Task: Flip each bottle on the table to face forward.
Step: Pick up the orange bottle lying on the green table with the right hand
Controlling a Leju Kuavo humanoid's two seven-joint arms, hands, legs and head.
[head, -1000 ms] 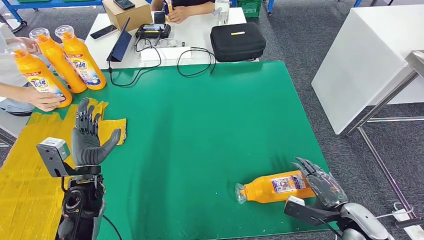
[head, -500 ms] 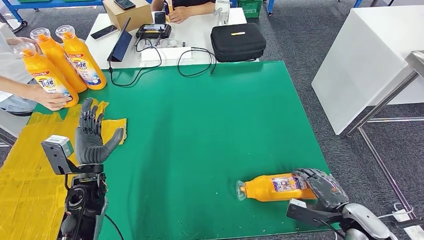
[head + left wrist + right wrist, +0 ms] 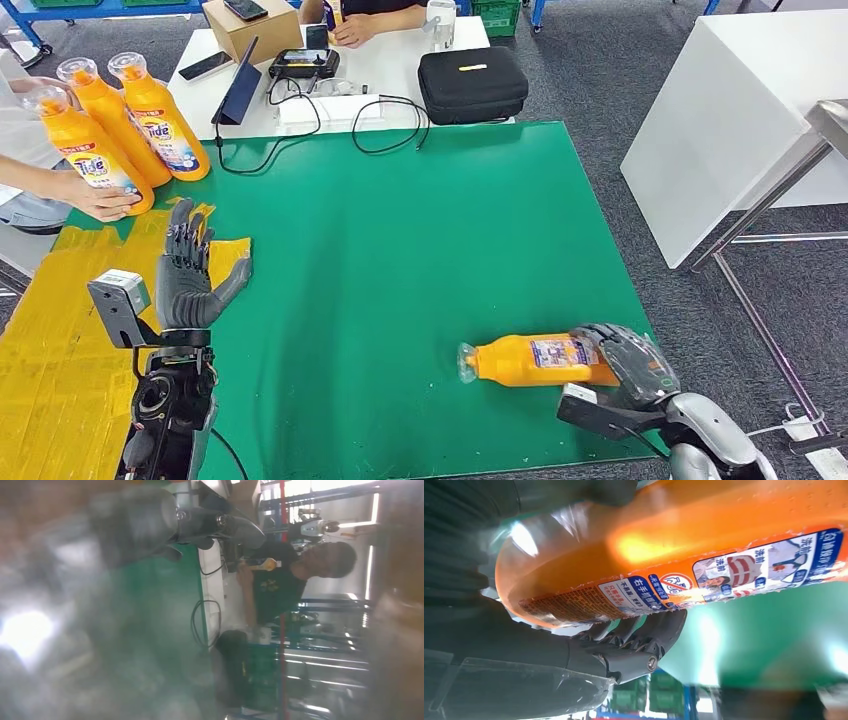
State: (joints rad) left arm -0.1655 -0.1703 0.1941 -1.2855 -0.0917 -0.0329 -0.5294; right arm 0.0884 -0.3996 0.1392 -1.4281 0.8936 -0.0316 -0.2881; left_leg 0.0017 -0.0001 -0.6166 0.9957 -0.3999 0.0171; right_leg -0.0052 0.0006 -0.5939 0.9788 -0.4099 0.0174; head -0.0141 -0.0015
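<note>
- Wrapping the base end of the lying bottle, the right hand has its fingers curled over the body's far side.
- Smooth, rounded plastic with a glossy label; probably slippery and fairly heavy, so mid-body looks safest.
- Near the table's front-right edge.
- The left hand stands open, holding nothing.

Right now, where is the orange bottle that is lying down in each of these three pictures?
Head view: the lying bottle is on the green mat, lower right, its base in the right hand.
Left wrist view: not in it; blurred, with the mat and a seated person.
Right wrist view: the bottle fills the upper part, dark fingers curled over its far side.
Shared landmark: the green mat.
</note>
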